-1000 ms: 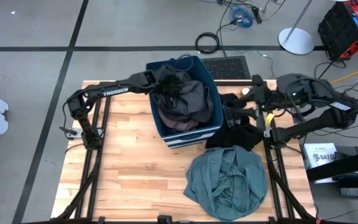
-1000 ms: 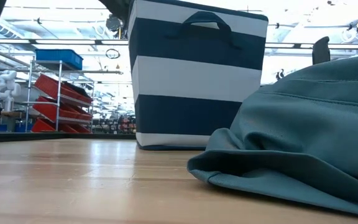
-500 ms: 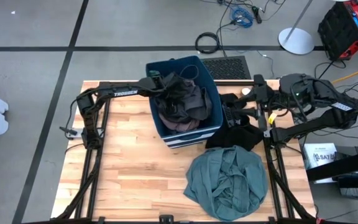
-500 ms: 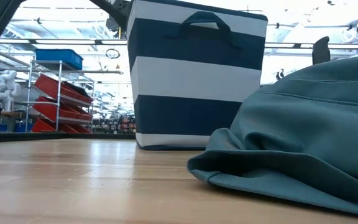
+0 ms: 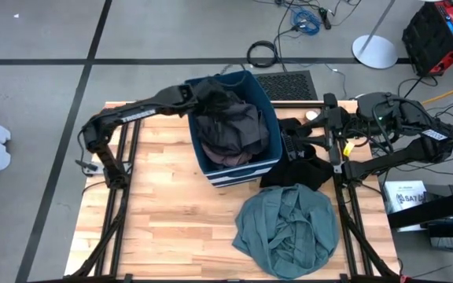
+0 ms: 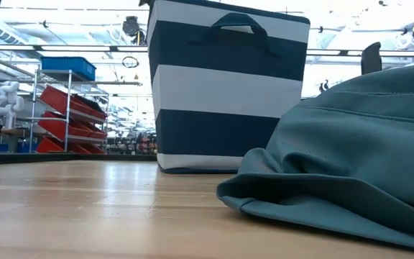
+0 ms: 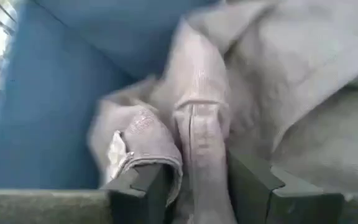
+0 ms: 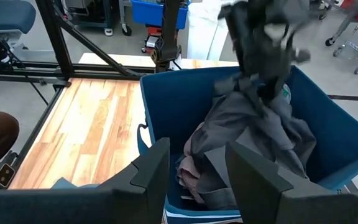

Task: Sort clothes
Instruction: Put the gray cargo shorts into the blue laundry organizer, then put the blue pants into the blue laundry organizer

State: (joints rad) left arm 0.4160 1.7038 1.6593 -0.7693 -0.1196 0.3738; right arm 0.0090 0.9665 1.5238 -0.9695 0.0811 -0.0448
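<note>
Still, grey garment (image 7: 197,124) between left gripper (image 7: 194,186) fingers.

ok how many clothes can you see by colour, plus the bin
grey-green garment, on the table: 1
black garment, on the table beside the bin: 1
dark grey garment, in the bin: 1
dusty-pink garment, in the bin under the grey one: 1
navy-and-white striped bin: 1
total: 5
</note>
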